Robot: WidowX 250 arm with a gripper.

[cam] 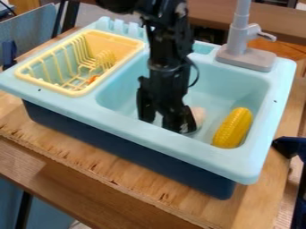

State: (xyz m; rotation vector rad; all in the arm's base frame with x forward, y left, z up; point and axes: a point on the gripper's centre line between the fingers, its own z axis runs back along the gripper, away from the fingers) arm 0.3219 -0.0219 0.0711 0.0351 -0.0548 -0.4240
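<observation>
Hand (161, 121) open, fingers apart, low in the blue sink (261, 154); pale item (198, 115) just beside, yellow corn (234, 128) right.

so the black arm (165, 47) drops in from the top edge pretty much straight down, with a thin cable (195, 74) looping out beside the wrist (166, 67), and the gripper (165, 125) is pointing down with its two fingers (145, 107) spread apart

Pale object (198, 116) partly behind gripper (162, 124)
</observation>
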